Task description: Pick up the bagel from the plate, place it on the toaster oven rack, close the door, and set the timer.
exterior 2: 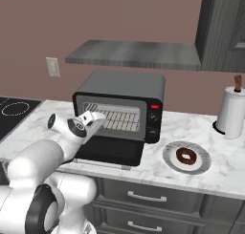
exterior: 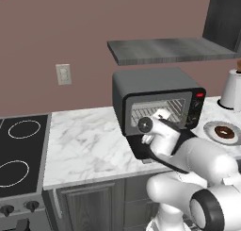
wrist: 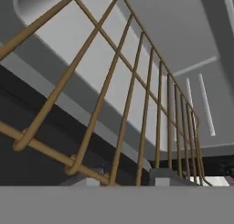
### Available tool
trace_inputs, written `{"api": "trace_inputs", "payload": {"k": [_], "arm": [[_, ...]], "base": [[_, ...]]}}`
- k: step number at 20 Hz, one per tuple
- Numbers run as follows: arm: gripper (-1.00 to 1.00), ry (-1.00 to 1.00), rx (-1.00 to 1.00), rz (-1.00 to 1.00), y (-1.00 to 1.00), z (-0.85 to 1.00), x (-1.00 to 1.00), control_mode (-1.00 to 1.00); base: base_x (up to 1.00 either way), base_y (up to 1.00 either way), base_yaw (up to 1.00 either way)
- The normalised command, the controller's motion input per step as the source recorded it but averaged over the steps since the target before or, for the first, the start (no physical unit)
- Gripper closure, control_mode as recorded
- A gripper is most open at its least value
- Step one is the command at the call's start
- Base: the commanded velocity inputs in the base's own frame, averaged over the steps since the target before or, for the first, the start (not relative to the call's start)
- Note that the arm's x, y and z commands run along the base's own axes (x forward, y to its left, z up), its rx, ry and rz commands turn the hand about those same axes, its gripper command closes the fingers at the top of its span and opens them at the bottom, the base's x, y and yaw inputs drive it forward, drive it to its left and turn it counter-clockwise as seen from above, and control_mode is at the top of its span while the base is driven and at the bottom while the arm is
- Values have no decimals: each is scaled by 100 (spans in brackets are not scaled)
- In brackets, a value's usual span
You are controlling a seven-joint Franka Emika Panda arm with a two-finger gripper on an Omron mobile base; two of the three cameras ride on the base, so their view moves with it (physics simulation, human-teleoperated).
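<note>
Your gripper [exterior 2: 98, 117] is at the open toaster oven [exterior 2: 119, 106], jaw state can't tell. Bagel [exterior 2: 186, 156] sits on the plate [exterior 2: 168, 162]. Risk: snagging the rack [wrist: 137, 104] on retreat.

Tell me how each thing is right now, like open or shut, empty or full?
toaster oven: red light showing
door: dropped open, lying flat
rack: inside the oven, nothing on it
plate: on the counter, holding the bagel
bagel: lying flat on the plate, not picked up yet
gripper: at the oven mouth, jaws hidden
</note>
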Motion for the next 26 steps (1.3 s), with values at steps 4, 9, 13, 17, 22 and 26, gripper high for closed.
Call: {"api": "trace_inputs", "payload": {"k": [4,9,13,17,22,26], "arm": [[-100,33,2,0,0,0,-26,-100],[-100,22,1,0,0,1,-49,-100],[-100,1,3,0,0,40,-73,-100],[-100,-9,3,0,-9,93,-45,-100],[-100,-3,11,-7,-66,80,-13,-100],[-100,5,20,-12,-95,59,0,-100]], "base": [[0,0,0],[0,0,0],[0,0,0],[0,0,0],[0,0,0],[0,0,0]]}}
